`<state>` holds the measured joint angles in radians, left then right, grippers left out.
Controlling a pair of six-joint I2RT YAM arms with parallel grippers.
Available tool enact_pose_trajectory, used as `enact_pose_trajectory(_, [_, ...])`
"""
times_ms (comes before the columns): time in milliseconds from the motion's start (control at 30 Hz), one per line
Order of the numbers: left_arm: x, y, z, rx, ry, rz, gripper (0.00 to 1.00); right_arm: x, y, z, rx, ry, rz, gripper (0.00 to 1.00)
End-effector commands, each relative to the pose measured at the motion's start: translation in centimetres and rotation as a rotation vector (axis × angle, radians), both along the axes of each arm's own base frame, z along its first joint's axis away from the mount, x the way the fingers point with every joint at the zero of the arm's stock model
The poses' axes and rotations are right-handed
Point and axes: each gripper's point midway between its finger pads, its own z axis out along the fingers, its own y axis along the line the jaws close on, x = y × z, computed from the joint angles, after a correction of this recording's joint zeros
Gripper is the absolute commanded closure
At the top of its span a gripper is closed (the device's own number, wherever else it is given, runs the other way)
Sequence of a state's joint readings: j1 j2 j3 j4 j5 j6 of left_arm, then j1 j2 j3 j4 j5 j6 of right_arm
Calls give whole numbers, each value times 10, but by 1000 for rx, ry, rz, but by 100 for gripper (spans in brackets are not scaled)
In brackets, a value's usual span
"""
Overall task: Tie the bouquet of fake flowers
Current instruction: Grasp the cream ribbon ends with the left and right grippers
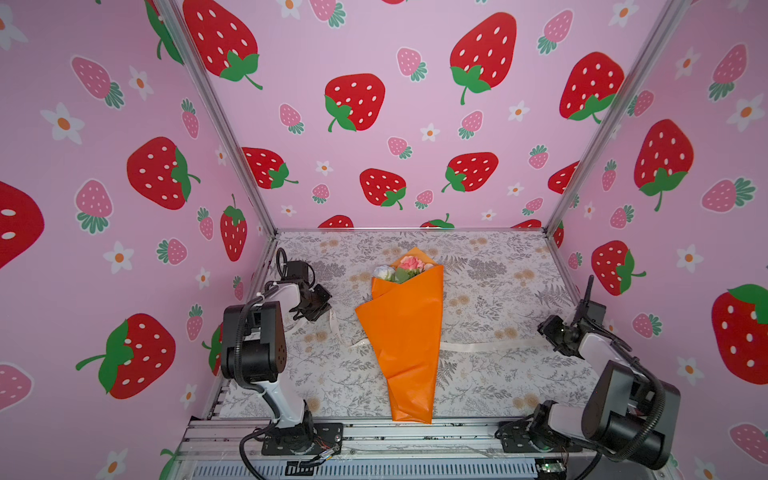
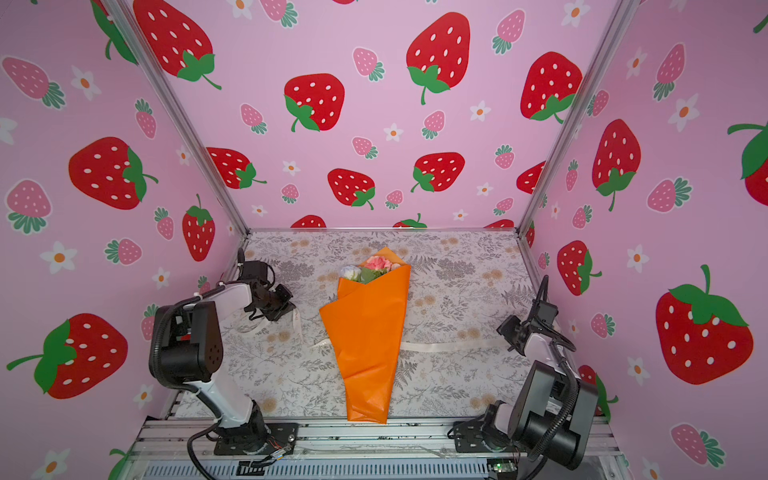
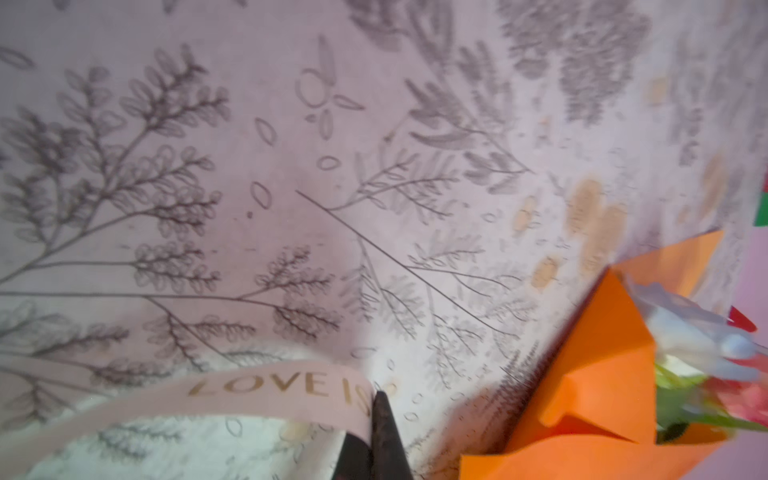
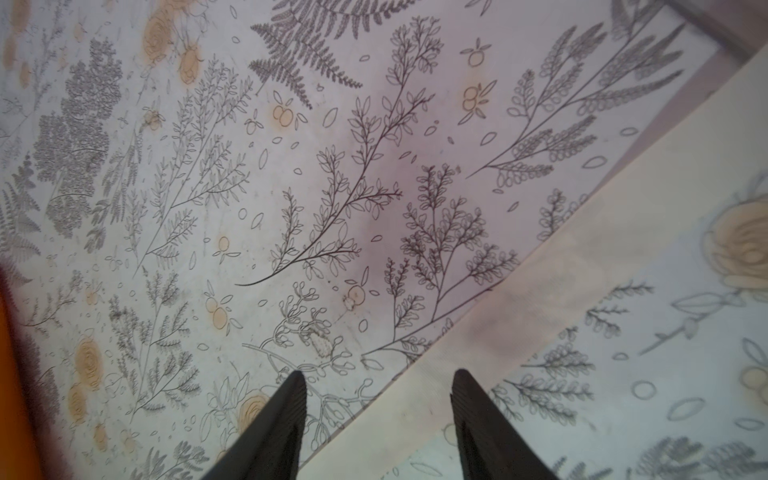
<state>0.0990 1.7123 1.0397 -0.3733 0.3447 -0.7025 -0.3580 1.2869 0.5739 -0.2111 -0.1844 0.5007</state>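
The bouquet lies mid-mat between the two pincers, its heads poking out of the far end of the orange paper cone, stems hidden inside. The ribbon passes under the cone's waist, one tail out toward each pincer. The left pincer is clamped tight on its tail, right at the gold "LOVE IS" lettering, with the cone's mouth just off to its side. The right pincer hangs low over the other tail, jaws partly apart and holding nothing, and the ribbon crosses slantwise beneath the gap and one finger. Now the danger: a hard pull from the left alone could slide the ribbon out from under the cone, or drag the light paper and roll the flowers askew. And the right jaws sit skewed to the ribbon, so closing there might catch only an edge, or just scrape the mat.
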Motion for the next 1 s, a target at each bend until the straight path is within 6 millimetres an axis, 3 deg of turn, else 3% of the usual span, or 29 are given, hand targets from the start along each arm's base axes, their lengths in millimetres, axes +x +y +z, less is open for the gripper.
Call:
enact_pose_trajectory(0, [4,-16,44,8,-132,-66,100,4,-28,11,-107,23,-93,39])
enact_pose_trajectory(133, [-2,-27,62,11,-194,-109,100,2,-53,13,-200,54,-197,37])
enact_pose_trajectory(233, [-8,-32,66,-1,-208,-132,100,2,-55,7,-200,84,-202,37])
enact_pose_trajectory(800, [-28,-41,67,-36,-206,-143,100,-30,-33,-54,-231,316,-100,38])
enact_pose_trajectory(900, [-29,-42,66,-42,-203,-139,100,-32,-21,-67,-183,344,-67,45])
enact_pose_trajectory(967, [-29,-43,66,-45,-201,-139,100,-32,-17,-69,-169,341,-62,55])
